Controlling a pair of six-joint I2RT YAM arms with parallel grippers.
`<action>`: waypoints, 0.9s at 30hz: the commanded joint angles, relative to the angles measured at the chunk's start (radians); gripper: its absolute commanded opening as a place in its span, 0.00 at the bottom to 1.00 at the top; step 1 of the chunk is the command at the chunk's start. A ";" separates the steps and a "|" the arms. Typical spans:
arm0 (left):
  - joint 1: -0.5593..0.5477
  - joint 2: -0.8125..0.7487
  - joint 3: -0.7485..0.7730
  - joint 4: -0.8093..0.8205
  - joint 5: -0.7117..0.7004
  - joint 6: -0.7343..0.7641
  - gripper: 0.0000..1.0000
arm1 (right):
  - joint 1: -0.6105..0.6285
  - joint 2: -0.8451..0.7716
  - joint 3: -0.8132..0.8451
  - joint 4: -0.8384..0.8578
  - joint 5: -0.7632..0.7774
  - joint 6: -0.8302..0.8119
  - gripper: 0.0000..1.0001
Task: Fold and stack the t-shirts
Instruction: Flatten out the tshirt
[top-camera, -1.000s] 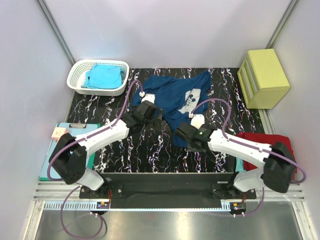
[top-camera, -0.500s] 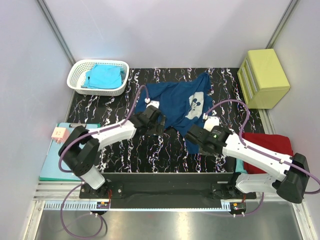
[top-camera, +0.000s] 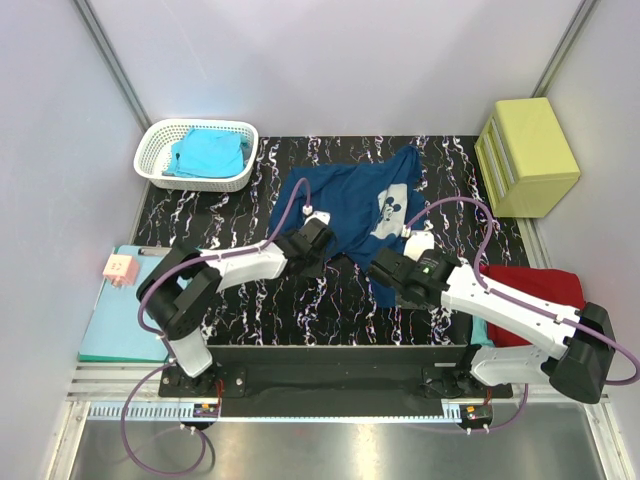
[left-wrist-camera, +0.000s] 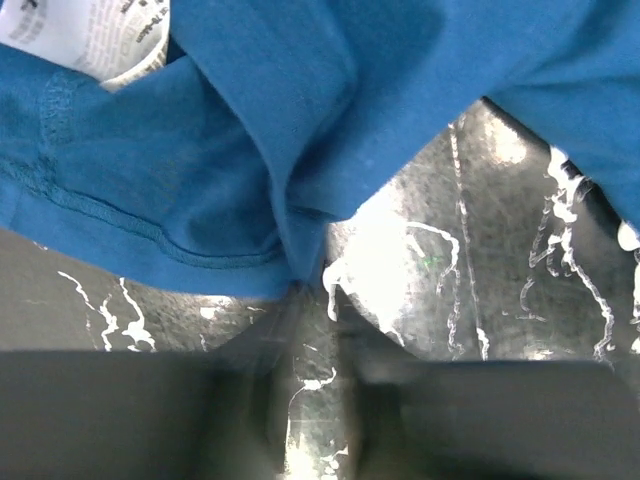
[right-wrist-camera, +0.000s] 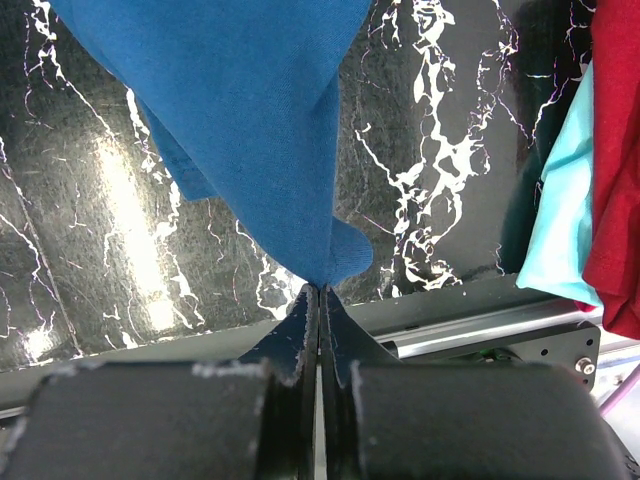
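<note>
The navy tee (top-camera: 355, 200) lies crumpled at the middle of the black marbled surface (top-camera: 250, 300), its far part spread flat with the pale chest print (top-camera: 388, 208) facing up and its near edge drawn towards the two arms. The left gripper (top-camera: 316, 243) meets the tee's near left edge. Its wrist view is blurred, but the fingers (left-wrist-camera: 300, 330) look pressed together, with a stitched hem bunching into folds right at their tips. A white care label (left-wrist-camera: 100, 35) shows at the top corner of that view. The right gripper (top-camera: 386, 268) sits at the tee's near right corner. In its wrist view the fingers (right-wrist-camera: 300, 320) are fully closed, pinching the very tip of the cloth, which fans out from them across the surface. A red tee (top-camera: 535, 285) lies folded at the right edge, beside the right arm, with a turquoise cloth (right-wrist-camera: 565, 210) showing from under it. A turquoise tee (top-camera: 207, 152) rests in a white basket (top-camera: 160, 150) at the far left corner. A yellow drawer box (top-camera: 527, 155) stands at the far right. A teal clipboard (top-camera: 110, 320) lies off the surface's left edge, and a small pink note (top-camera: 119, 266) sits at its far corner
</note>
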 joint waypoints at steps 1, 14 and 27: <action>0.001 -0.012 0.047 0.023 -0.065 -0.014 0.00 | 0.009 -0.026 0.029 -0.007 0.052 -0.002 0.00; 0.144 -0.141 0.091 -0.064 -0.272 0.026 0.00 | 0.009 -0.076 0.011 -0.010 0.050 0.013 0.00; 0.345 -0.043 0.193 -0.078 -0.319 0.075 0.00 | 0.015 -0.088 0.019 -0.031 0.050 0.030 0.00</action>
